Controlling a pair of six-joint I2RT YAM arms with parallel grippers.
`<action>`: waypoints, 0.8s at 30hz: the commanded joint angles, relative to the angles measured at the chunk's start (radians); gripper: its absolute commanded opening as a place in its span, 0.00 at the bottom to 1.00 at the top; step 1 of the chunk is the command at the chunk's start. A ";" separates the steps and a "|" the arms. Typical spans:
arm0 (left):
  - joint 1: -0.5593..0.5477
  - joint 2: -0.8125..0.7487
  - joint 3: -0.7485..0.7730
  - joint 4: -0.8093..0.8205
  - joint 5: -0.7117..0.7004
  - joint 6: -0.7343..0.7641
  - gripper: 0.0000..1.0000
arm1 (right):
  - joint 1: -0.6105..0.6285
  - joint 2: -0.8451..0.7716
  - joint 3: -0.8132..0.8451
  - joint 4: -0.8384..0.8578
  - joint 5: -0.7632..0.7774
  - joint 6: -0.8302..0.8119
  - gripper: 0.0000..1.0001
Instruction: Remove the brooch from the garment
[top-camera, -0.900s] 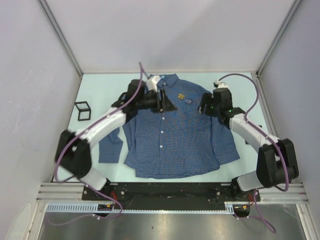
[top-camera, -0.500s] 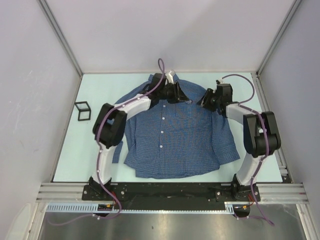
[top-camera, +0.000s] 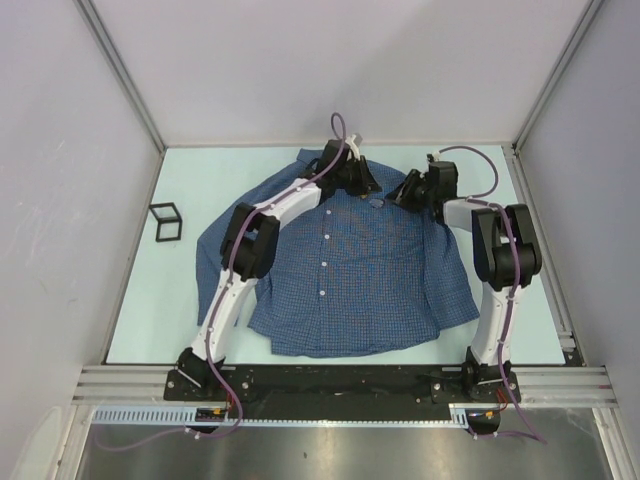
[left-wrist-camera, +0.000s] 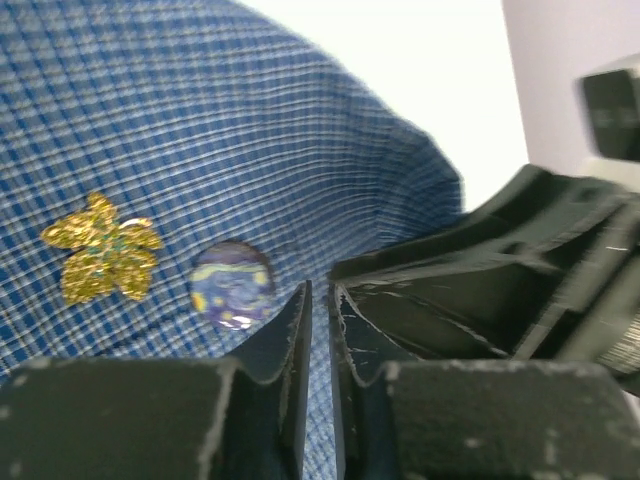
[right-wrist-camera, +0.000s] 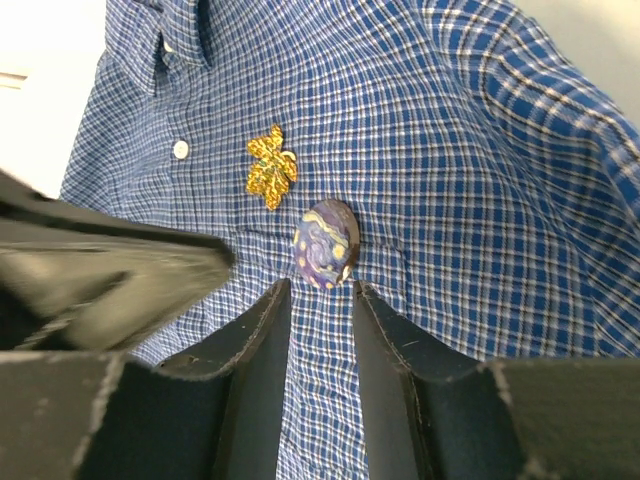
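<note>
The garment (top-camera: 350, 270), a blue checked shirt, lies flat with its collar at the far side. The brooch (right-wrist-camera: 270, 165) is a gold flower pinned on the chest, also seen in the left wrist view (left-wrist-camera: 100, 248); in the top view the left arm hides it. A round purple-and-yellow badge (right-wrist-camera: 325, 243) sits beside it. My left gripper (left-wrist-camera: 320, 290) is low over the cloth just right of the badge, its jaws drawn to a thin slit with nothing held. My right gripper (right-wrist-camera: 320, 290) stands open, its tips just short of the badge, only cloth between them.
A small black-framed case lies open on the table at the left. The two grippers nearly meet over the shirt's chest: the left one (right-wrist-camera: 110, 275) is blurred in the right wrist view. A white shirt button (right-wrist-camera: 180, 150) lies left of the brooch.
Both arms reached farther over the shirt and converged on the chest by the brooch. Both grippers' jaws narrowed, both by about the same amount.
</note>
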 joint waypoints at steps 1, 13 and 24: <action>-0.005 0.038 0.055 -0.034 -0.030 -0.005 0.13 | -0.003 0.028 0.042 0.067 -0.035 0.035 0.36; 0.000 0.077 0.025 -0.062 -0.067 -0.010 0.06 | 0.000 0.077 0.045 0.079 -0.052 0.056 0.35; 0.006 0.061 -0.021 -0.046 -0.053 -0.013 0.04 | 0.003 0.131 0.060 0.148 -0.084 0.068 0.34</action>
